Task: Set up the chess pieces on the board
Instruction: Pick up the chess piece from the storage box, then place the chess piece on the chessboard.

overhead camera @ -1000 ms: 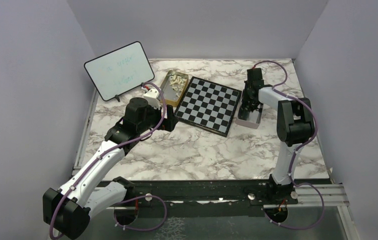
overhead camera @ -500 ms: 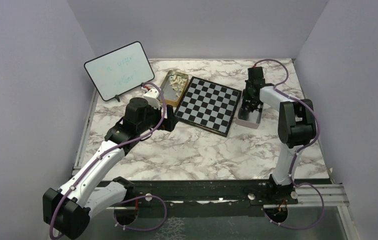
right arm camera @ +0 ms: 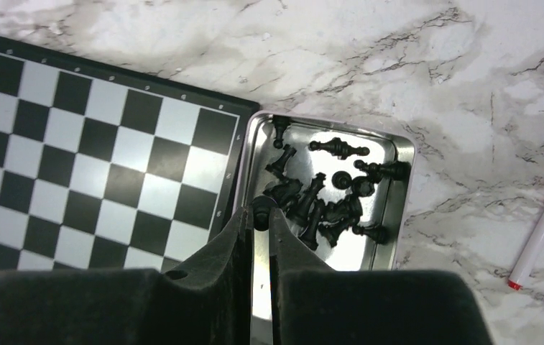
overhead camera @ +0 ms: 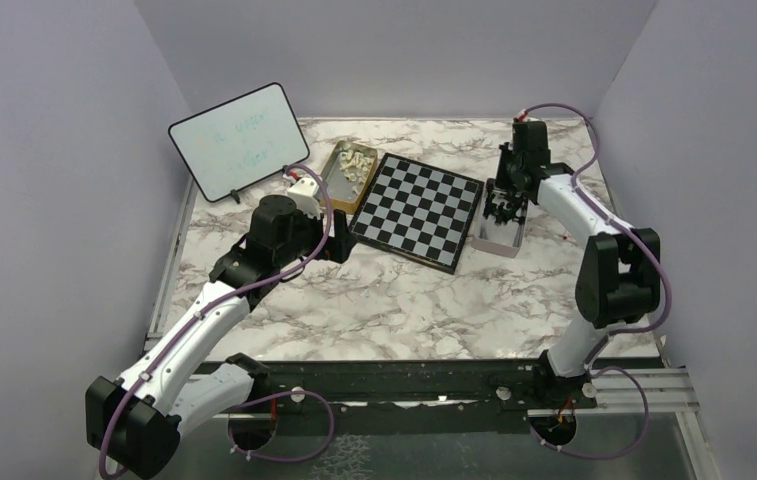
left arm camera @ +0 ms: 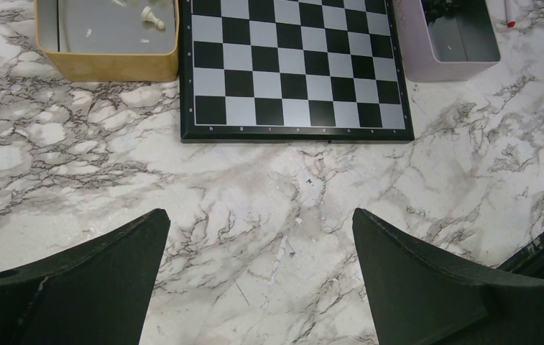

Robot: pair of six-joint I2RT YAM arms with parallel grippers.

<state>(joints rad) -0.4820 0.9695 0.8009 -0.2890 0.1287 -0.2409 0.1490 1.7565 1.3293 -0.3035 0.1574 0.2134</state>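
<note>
The black-and-white checked board (overhead camera: 416, 210) lies bare at the table's middle back. Cream chess pieces (overhead camera: 354, 160) lie in a gold tin (overhead camera: 334, 188) to its left. Black chess pieces (right arm camera: 326, 198) lie heaped in a silver tin (right arm camera: 401, 188) to its right. My right gripper (right arm camera: 260, 213) hangs over that tin's board-side edge, shut on a small black piece (right arm camera: 262, 204) pinched at its fingertips; from above the right gripper (overhead camera: 503, 207) stands over the tin. My left gripper (left arm camera: 260, 223) is open over bare marble just in front of the board (left arm camera: 294, 65), holding nothing.
A white dry-erase board (overhead camera: 239, 140) leans at the back left. A red-capped marker (right arm camera: 542, 230) lies on the marble to the right of the silver tin. The gold tin (left arm camera: 111, 66) and one cream piece (left arm camera: 152, 16) show in the left wrist view.
The right arm's elbow has swung right and its wrist has drawn up and back over the silver tin, while its jaws closed on a black piece. The left arm has not moved.
</note>
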